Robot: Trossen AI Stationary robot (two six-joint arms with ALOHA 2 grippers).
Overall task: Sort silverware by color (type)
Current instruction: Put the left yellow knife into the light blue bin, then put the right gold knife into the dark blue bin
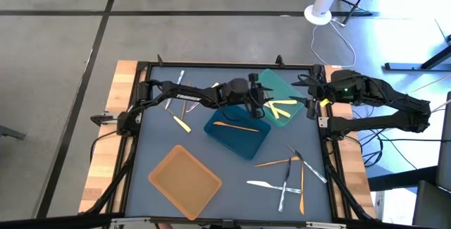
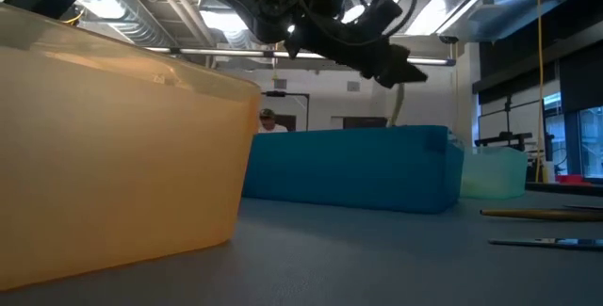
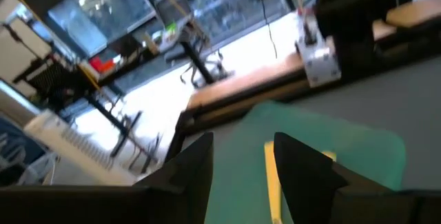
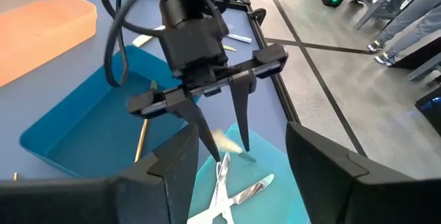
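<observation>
My left gripper (image 1: 266, 109) (image 4: 232, 151) hangs open over the teal tray (image 1: 278, 88), fingers slanting down. Yellow silverware (image 1: 283, 106) (image 4: 231, 193) lies in that tray. A blurred yellow piece (image 4: 224, 141) shows at the fingertips. The left wrist view has a yellow piece (image 3: 272, 179) between the fingers, on the teal tray floor (image 3: 358, 148). An orange piece (image 1: 236, 125) lies in the blue tray (image 1: 239, 139). My right gripper (image 4: 241, 182) waits open at the table's right edge, raised, with nothing in it. My left gripper stands open with a blurred yellow piece (image 4: 224, 141) between its fingertips, above the teal tray. I cannot tell whether either finger touches it.
An orange tray (image 1: 184, 180) stands at the near left. Loose orange and white silverware (image 1: 289, 176) lies at the near right. A yellow piece (image 1: 182, 122) and a white one (image 1: 180, 79) lie at the far left. A dark frame rims the table.
</observation>
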